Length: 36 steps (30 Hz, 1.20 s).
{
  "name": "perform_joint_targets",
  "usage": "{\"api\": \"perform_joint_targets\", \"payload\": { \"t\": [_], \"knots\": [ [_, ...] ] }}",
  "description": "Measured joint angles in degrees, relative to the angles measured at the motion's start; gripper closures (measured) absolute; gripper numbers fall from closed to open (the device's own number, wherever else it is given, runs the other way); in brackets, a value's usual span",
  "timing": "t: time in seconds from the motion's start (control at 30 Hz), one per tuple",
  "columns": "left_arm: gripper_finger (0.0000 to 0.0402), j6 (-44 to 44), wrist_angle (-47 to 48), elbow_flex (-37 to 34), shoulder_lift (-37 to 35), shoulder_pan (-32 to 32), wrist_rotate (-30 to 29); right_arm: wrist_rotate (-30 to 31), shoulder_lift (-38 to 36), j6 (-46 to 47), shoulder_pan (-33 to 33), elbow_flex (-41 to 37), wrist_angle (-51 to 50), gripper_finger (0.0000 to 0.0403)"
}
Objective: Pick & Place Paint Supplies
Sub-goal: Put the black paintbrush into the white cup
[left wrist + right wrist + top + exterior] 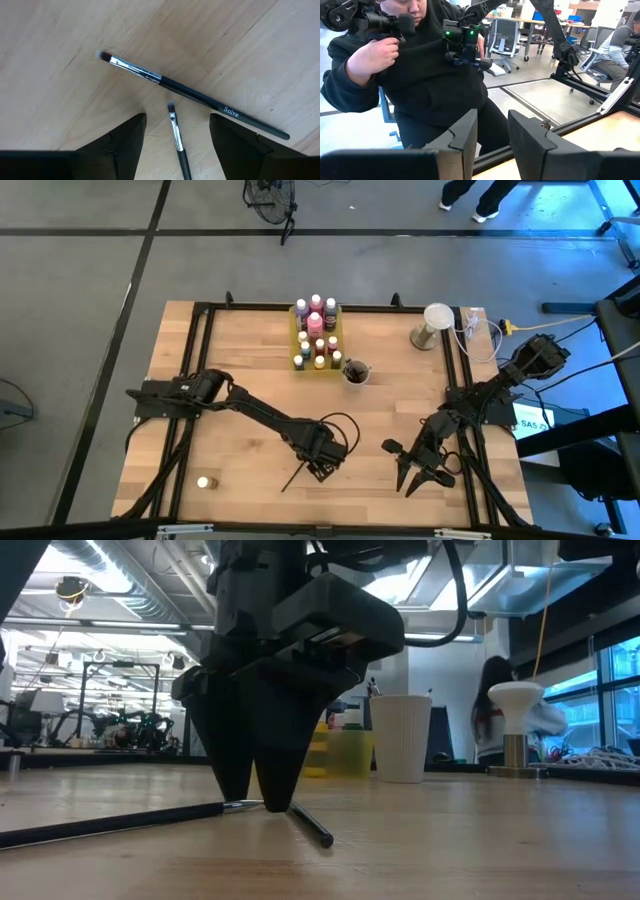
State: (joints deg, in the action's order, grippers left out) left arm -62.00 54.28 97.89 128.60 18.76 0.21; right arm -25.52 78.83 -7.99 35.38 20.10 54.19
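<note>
Two thin dark brushes with pale tips lie flat on the wooden table under my left gripper (177,117). The longer brush (195,92) lies crosswise ahead of the fingers. The shorter brush (176,135) lies between the open fingers, which point down with their tips close to the table (258,802). In the high view this gripper (322,460) is near the table's middle front, with a brush (300,471) beside it. Paint bottles (316,330) stand in the yellow tray (296,340) at the far side. My right gripper (417,478) waits only slightly open on the right, over the table.
A round cup (356,372) holding more brushes stands beside the tray. A white mushroom-shaped stand (435,325) and cables sit at the far right corner. A small pale round thing (203,482) lies near the front left. A person (420,75) sits beyond the table's near edge.
</note>
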Motion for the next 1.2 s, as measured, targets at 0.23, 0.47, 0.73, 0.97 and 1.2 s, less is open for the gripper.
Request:
{"api": "perform_joint_targets", "payload": {
  "t": [0.23,0.47,0.73,0.97,1.2],
  "knots": [
    [0.0181,0.97,0.02,0.66,0.02,-0.07,-1.78,-0.02,0.00,-0.02,0.00,0.00,0.00,0.0290],
    [0.0181,0.70,0.40,0.81,0.07,-0.15,-2.05,-0.02,0.00,-0.07,0.00,0.00,-0.01,0.0290],
    [0.0192,0.77,2.43,0.76,0.25,-0.33,-0.89,-0.04,0.00,-0.07,0.00,0.00,0.00,0.0290],
    [0.0244,1.79,3.08,0.59,1.11,-0.48,0.82,-0.07,0.00,-0.07,0.00,0.00,0.00,0.0290],
    [0.0297,3.25,3.29,0.70,1.92,-0.46,1.65,-0.08,0.00,-0.04,0.00,0.00,0.00,0.0290]
  ]
}}
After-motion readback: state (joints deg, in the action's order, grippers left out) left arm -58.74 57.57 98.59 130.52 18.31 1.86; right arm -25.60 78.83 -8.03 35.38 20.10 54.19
